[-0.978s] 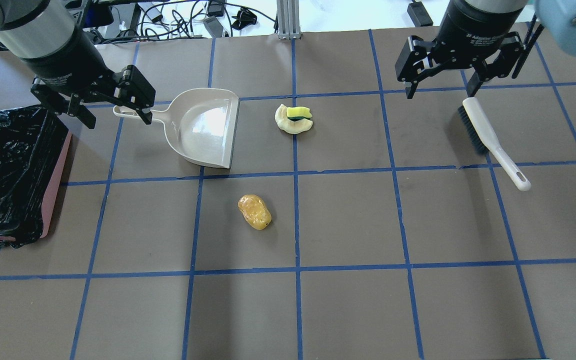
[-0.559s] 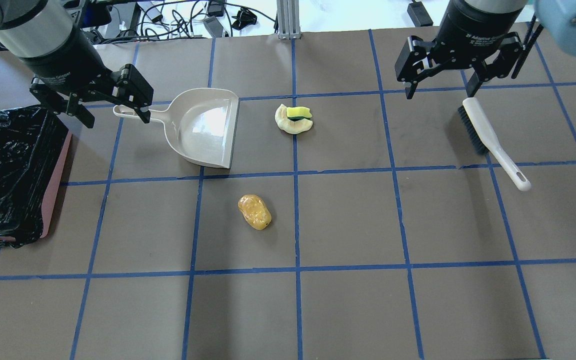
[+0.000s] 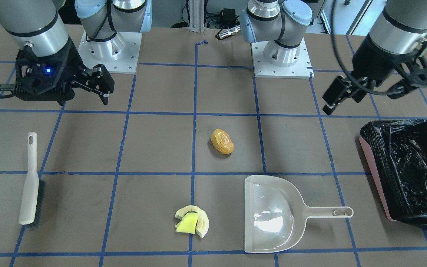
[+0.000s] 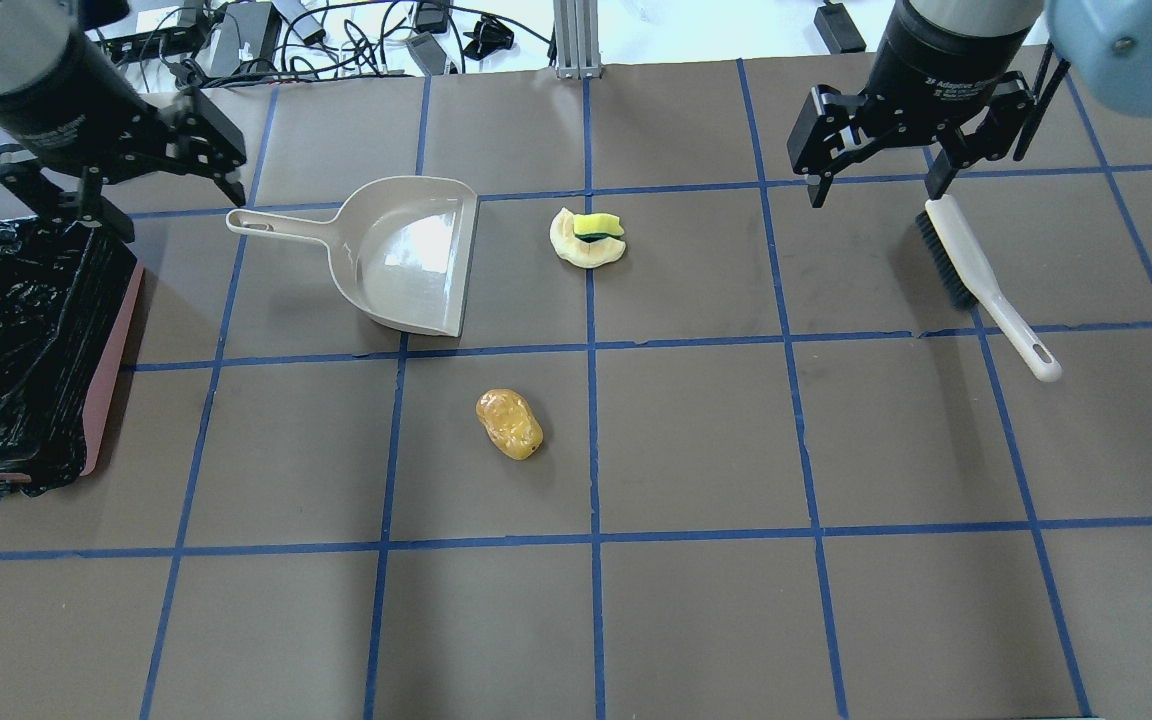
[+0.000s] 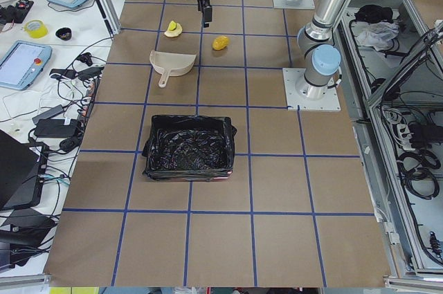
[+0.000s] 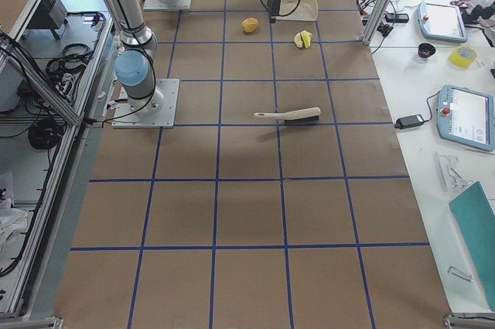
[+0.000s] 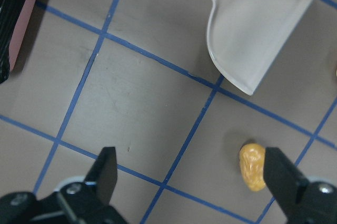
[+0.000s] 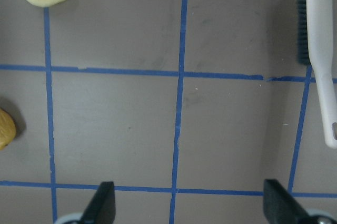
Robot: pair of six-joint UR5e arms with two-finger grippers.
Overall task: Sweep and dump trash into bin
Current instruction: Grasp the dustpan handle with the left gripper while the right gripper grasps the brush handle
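Note:
The trash is two pieces. A golden-brown lump [image 4: 509, 424] lies mid-table and also shows in the front view [image 3: 222, 141] and the left wrist view [image 7: 253, 166]. A cream curved piece with a yellow sponge [image 4: 587, 238] lies just right of the dustpan mouth. The bin [image 4: 111, 360], pink-sided with a black bag, stands at the left edge. My left gripper [image 4: 181, 215] is open and empty, raised between the bin and the dustpan handle. My right gripper [image 4: 874, 196] is open and empty, hovering at the bristle end of the brush.
The beige dustpan [image 4: 406, 255] lies flat, handle pointing left toward the bin, mouth facing right. The beige brush [image 4: 976, 280] lies at the right, handle toward the near side. Cables and an aluminium post [image 4: 576, 40] sit beyond the far table edge.
My left gripper, which hung high over the dustpan handle, has moved to the left, away from it. The dustpan stays put. My right gripper has barely shifted.

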